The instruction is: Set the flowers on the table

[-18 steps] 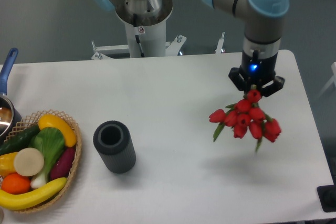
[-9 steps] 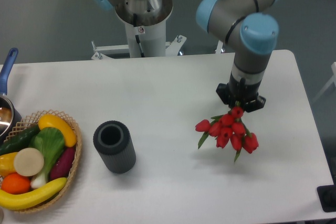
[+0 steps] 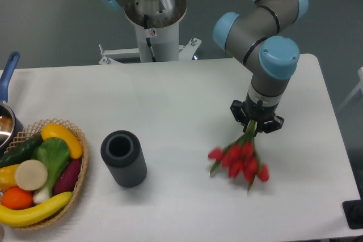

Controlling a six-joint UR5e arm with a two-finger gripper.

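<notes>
The flowers (image 3: 238, 160), a bunch of red tulip buds with green stems, hang at the right of the white table (image 3: 187, 100), low over its surface or just touching it. My gripper (image 3: 253, 126) is shut on their green stems and points down, with the buds fanning out below and to the left of it. The fingertips are partly hidden by the stems.
A dark grey ribbed cylinder (image 3: 123, 158) stands left of centre. A wicker basket (image 3: 79, 179) of fruit and vegetables sits at the left front edge. A pot with a blue handle (image 3: 8, 72) is at the far left. The robot base (image 3: 153, 21) stands behind the table.
My gripper has moved down and a little left with the flowers, bringing the buds from above the table to near its surface.
</notes>
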